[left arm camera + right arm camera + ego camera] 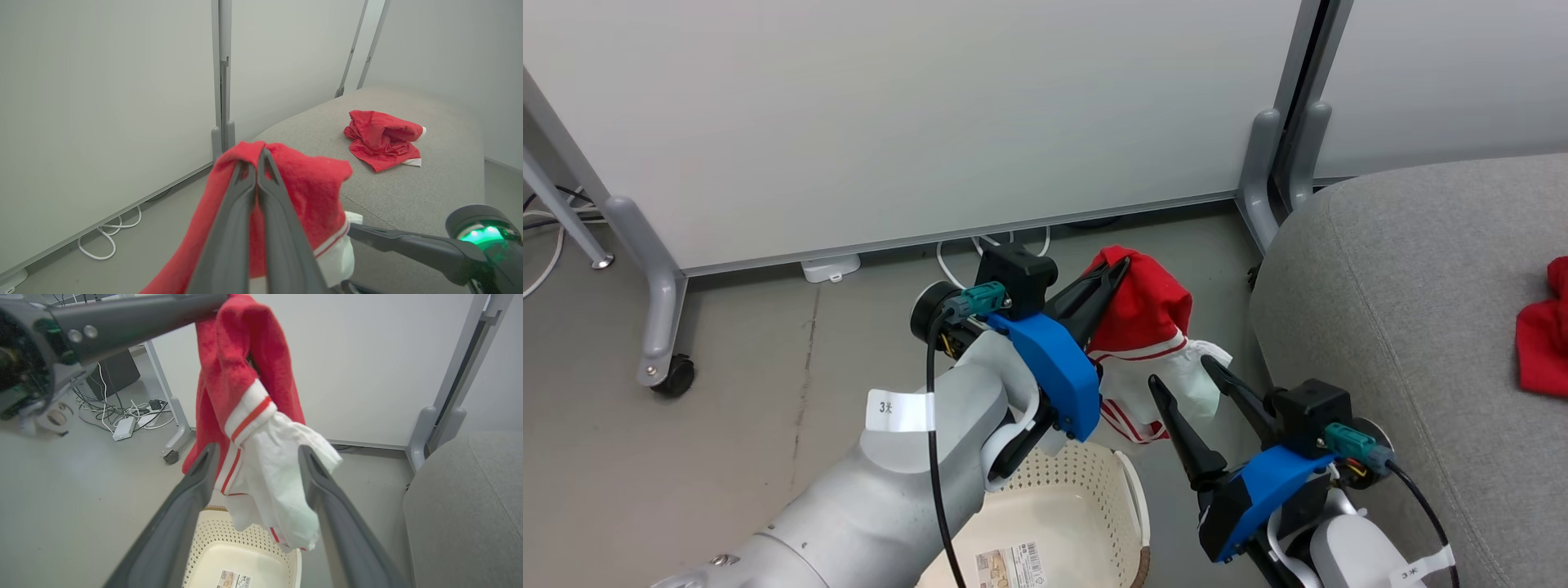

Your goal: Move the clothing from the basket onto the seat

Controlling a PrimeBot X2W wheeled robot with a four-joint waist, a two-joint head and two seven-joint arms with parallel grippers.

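Fabric hangs in mid-air above the basket: a soft garment of bright red cloth with a white, red-striped lower part (1143, 314) is pinched at its top between the pressed-together dark fingers of the left gripper (1121, 268). From there it droops toward the cream perforated plastic laundry basket (1086, 482), which stands on the grey floor (768, 367). Its white end dangles over the basket's far rim, clear of the bottom, where a printed label (1009, 563) shows.

The right gripper (1181, 373) has its two long fingers spread wide, one on each side of that white end — whether they touch the cloth cannot be told.

The large grey fabric-upholstered sofa cushion (1405, 286) sits on the robot's right, near the basket. A second crumpled red garment with white trim (1543, 343) lies on top of it, well apart from both grippers.

Behind everything stands a pale partition panel (931, 122) on castor feet, with white cables (98, 257) looped on the floor at its base.
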